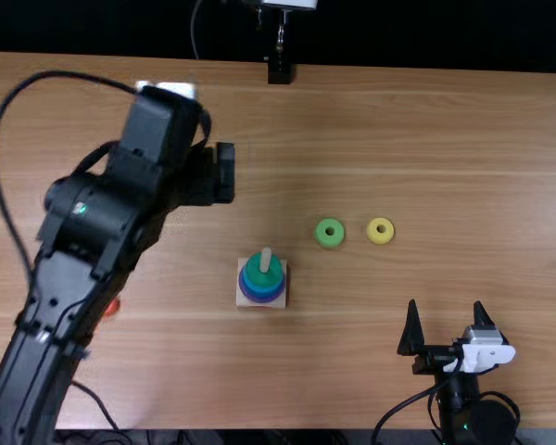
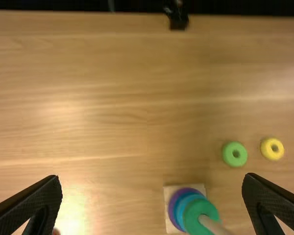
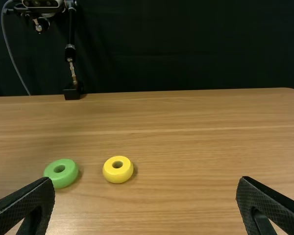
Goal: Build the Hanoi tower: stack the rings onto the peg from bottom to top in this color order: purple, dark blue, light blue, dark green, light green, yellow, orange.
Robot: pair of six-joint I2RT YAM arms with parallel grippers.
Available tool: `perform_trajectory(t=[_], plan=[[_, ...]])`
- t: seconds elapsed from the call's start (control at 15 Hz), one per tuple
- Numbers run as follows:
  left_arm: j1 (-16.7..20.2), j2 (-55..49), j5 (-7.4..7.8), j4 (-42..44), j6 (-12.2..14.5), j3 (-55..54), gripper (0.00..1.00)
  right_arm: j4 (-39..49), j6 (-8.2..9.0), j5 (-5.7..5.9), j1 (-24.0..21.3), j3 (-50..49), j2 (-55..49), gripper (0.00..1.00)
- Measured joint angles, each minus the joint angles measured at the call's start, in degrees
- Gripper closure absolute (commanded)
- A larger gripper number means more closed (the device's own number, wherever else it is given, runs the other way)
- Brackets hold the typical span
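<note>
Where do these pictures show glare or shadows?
Left wrist view: strong white glare on the table, plus a weaker bright patch; right wrist view: soft shadows beside the yellow ring and light green ring, with a dark backdrop; top view: pale sheen on the wood near the left arm.

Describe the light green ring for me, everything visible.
The light green ring is thick and round-edged, with a round hole through its middle; smooth and slightly glossy, it could be plastic or painted wood. It lies flat on the table, off the wooden peg. In the top view it sits between that peg and the yellow ring, touching neither. No jaws hold it.
</note>
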Motion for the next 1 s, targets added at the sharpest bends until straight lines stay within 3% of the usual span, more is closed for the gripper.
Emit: perform_trajectory(t=[0.27, 0.53, 0.6, 0.73, 0.8, 1.0], plan=[[11.72, -19.71, -1.33, 21.05, -0.07, -28.79, 0.0, 0.0, -0.02, -0.02, 0.0, 0.0, 0.0, 0.0], [15.06, -46.21, -1.38, 58.01, -0.07, -68.13, 0.0, -0.02, -0.04, -0.02, 0.0, 0.0, -0.02, 0.0], [16.22, -51.41, -1.46, 64.5, -0.04, -75.93, 0.0, 0.0, -0.02, -0.04, 0.0, 0.0, -0.02, 0.0], [16.37, -58.45, -1.25, 68.63, -0.07, -85.24, 0.0, -0.02, 0.0, 0.0, 0.0, 0.0, 0.0, 0.0], [16.37, -62.14, -0.31, 69.22, 0.46, -89.44, 0.0, 0.0, 0.0, -0.02, 0.0, 0.0, -0.02, 0.0], [16.92, -70.73, 5.51, 69.96, 5.7, -99.01, 0.0, 0.0, -0.02, -0.02, 0.0, 0.0, 0.0, 0.0]])
